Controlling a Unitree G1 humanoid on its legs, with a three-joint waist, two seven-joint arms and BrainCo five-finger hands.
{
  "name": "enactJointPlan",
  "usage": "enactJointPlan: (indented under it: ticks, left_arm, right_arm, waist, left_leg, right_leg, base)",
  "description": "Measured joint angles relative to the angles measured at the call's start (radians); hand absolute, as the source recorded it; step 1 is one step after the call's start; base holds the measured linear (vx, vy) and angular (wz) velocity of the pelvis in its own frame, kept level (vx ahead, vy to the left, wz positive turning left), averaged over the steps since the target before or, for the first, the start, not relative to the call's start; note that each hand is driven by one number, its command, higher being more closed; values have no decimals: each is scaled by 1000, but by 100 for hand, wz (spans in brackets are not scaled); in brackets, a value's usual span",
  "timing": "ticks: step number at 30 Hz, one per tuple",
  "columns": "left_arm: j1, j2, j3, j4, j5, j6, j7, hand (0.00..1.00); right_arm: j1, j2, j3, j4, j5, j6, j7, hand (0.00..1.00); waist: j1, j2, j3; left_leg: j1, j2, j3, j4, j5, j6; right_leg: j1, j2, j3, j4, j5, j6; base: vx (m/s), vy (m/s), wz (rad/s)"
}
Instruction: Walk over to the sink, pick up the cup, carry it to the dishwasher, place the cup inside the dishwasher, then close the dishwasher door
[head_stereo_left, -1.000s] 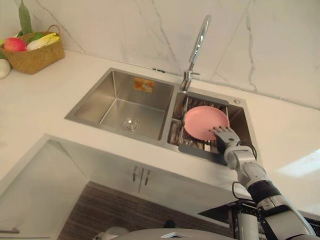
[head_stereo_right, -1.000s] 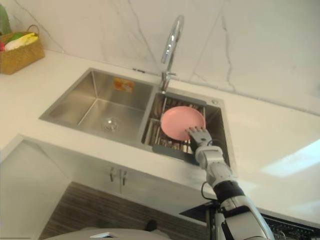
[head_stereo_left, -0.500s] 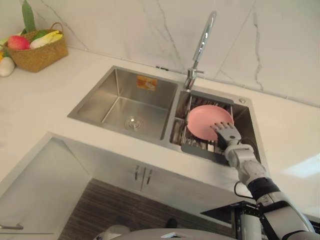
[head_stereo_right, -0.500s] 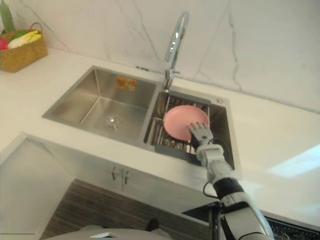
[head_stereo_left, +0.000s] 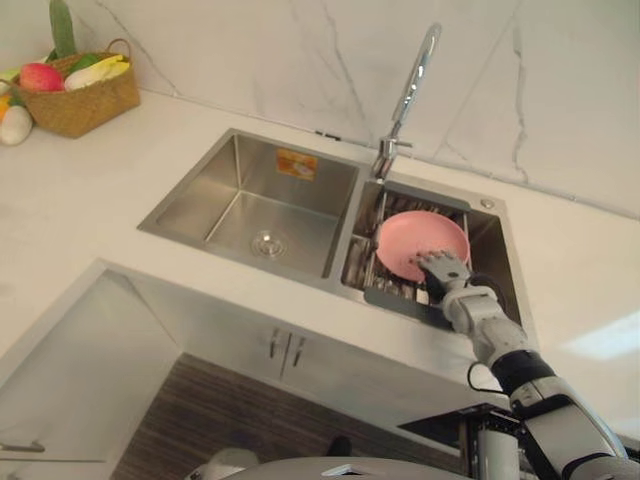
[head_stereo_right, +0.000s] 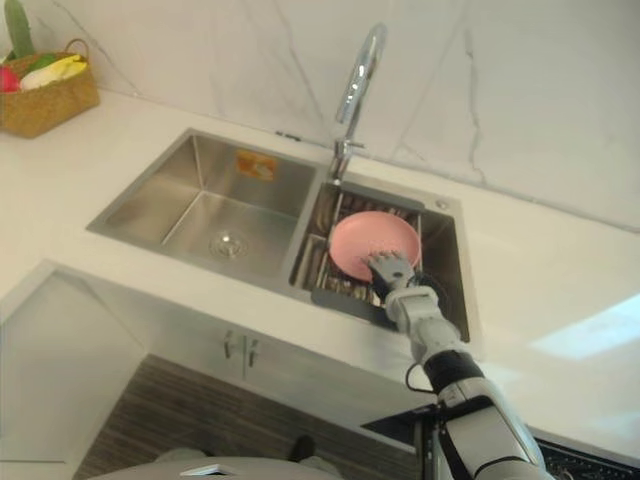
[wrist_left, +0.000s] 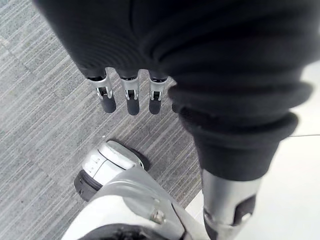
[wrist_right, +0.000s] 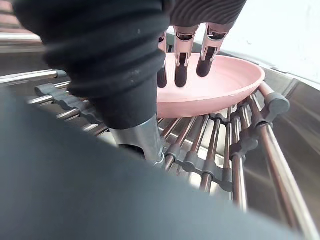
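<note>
The counter (head_stereo_left: 90, 210) carries a double sink (head_stereo_left: 240, 190) by its back edge. A wire rack (wrist_right: 220, 150) spans the right basin, likely for draining, and holds a shallow pink dish (head_stereo_left: 415, 235), more plate than cup. The right hand (head_stereo_left: 443, 270) reaches over it, fingers straight and apart, tips in its hollow, nothing clasped. The left hand (wrist_left: 130, 97) hangs slack-fingered above the floor (wrist_left: 40, 100). The left basin's orange sticker (head_stereo_left: 296, 164) is unreadable.

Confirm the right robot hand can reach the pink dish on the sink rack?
Probably yes. The right robot hand hovers right over the pink dish, fingers straight past its near rim; nothing lies between. The rack bars underneath could hamper the thumb.
</note>
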Motion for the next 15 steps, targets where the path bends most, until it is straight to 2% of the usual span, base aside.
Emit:
enactJointPlan:
  ticks: [5,15]
  left_arm:
    - [0,-1,1,0,16,16,54,0]
    - [0,-2,1,-2,16,17,54,0]
  right_arm:
    - [-36,-6,41,34,12,-5,32,100]
    - [-36,-23,46,62,9,-21,38,100]
  waist:
    - [9,-4,2]
    - [10,-7,11]
  left_leg:
    - [3,-3,-7,0,1,1]
    - [4,-5,-2,0,1,1]
  right_leg:
    - [10,-5,-5,-1,-1,2]
    - [12,-8,-6,0,-2,2]
  base:
    - [-4,22,6]
    - [4,23,1]
